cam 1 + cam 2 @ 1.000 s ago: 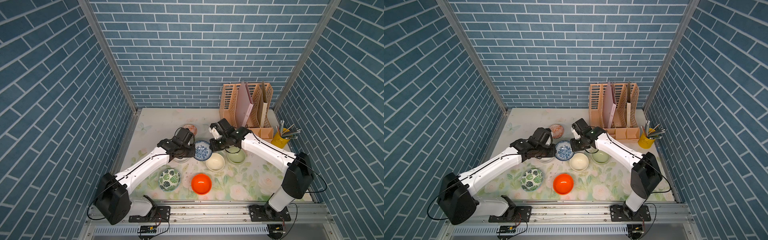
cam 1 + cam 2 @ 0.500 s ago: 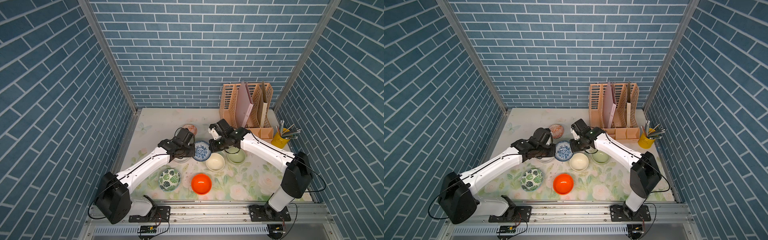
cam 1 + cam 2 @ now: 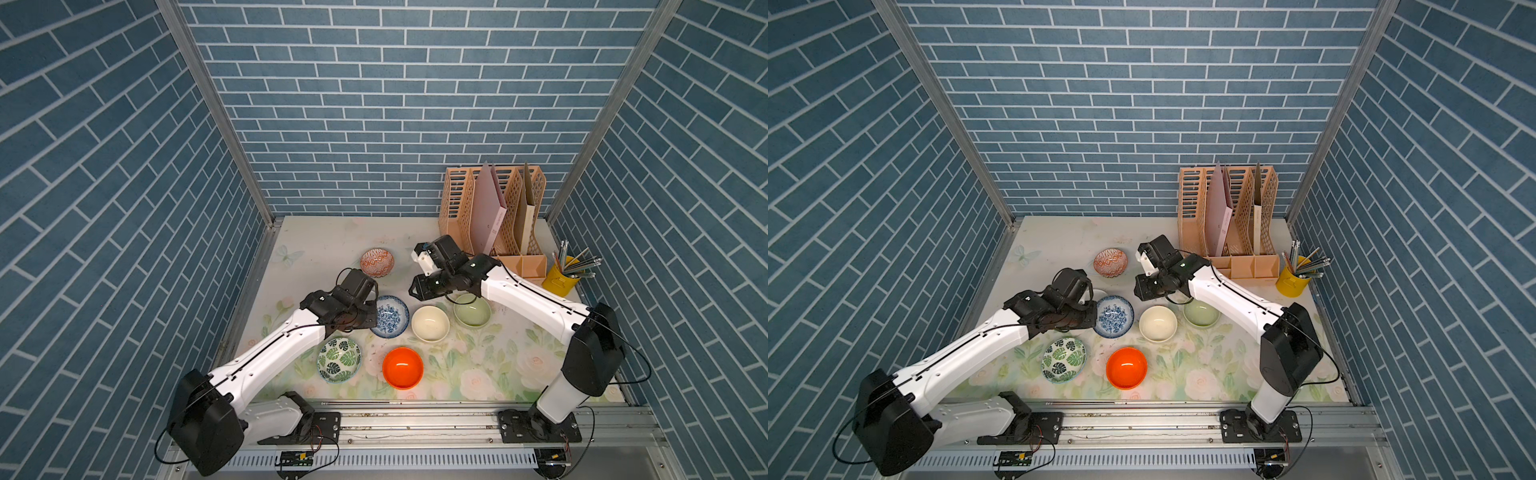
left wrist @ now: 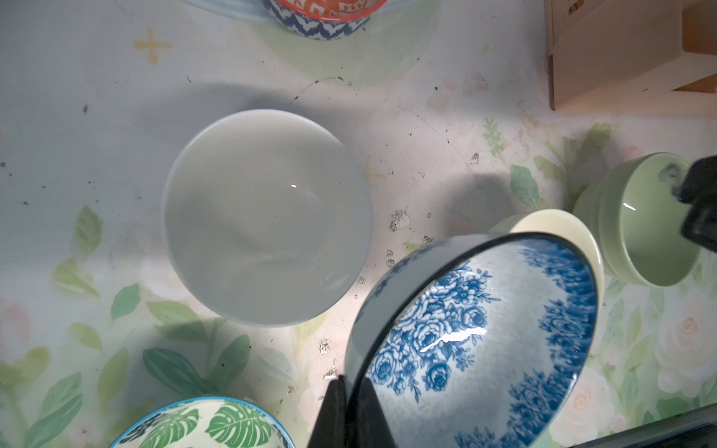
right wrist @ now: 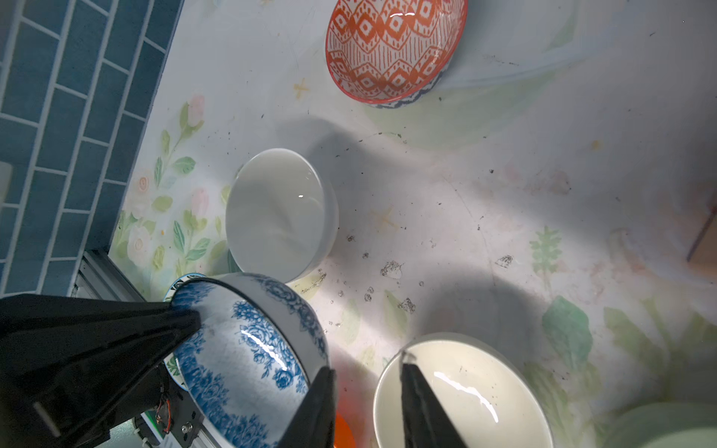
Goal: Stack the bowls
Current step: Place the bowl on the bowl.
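Beneath the left gripper (image 4: 351, 388), only wrist views show the plain white round bowl (image 4: 267, 217) whole. It pinches the tilted blue-floral ceramic bowl's (image 4: 485, 341) rim; the right gripper (image 5: 366, 370) stands spread.

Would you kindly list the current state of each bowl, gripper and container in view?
blue bowl: raised, held by its rim.
white bowl: resting upright, empty.
cream bowl: resting upright, empty.
green bowl: resting upright, empty.
orange bowl: resting upright, empty.
leaf bowl: resting upright, empty.
red bowl: resting upright, empty.
left gripper: shut on blue bowl.
right gripper: open, empty.
cup: upright, holding pencils.
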Robot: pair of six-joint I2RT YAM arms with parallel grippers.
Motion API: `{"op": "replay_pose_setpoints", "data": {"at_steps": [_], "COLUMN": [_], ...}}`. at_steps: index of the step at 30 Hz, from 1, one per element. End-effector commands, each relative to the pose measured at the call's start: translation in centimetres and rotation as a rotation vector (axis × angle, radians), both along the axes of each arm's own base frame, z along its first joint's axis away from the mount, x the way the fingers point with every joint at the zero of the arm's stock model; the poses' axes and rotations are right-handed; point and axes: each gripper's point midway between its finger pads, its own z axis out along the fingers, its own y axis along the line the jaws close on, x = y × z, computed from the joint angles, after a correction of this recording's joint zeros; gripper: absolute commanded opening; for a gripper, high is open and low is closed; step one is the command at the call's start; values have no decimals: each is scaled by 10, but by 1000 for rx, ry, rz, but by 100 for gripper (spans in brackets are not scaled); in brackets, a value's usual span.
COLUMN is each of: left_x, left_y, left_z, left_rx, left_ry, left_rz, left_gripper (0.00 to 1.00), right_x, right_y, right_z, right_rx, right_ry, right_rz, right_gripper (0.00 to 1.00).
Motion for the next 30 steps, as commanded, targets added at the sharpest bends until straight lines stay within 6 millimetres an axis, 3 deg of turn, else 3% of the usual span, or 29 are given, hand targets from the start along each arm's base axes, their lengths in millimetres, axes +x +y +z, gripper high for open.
{"op": "replay_pose_setpoints", "data": {"at_steps": [1, 9, 20, 30], "left_x": [-5, -34, -88, -107], "left_y": [17, 57, 72, 88], "left_z": [7, 10, 11, -8], "left_rx": [10, -39, -119, -109], "left_ry": [-4, 63, 178, 213], "left_rz": [48, 166, 257, 357], "left_gripper": [0, 0, 0, 0], "right_x": [0, -2, -22, -34], "right_y": [-4, -18, -20, -21], "right_z": [14, 21, 5, 7], "right_rx": [27, 107, 178, 229], "right_ry": [-53, -92, -69, -75], "right_rz": [23, 5, 78, 111], "right_gripper": [33, 35, 34, 34]}}
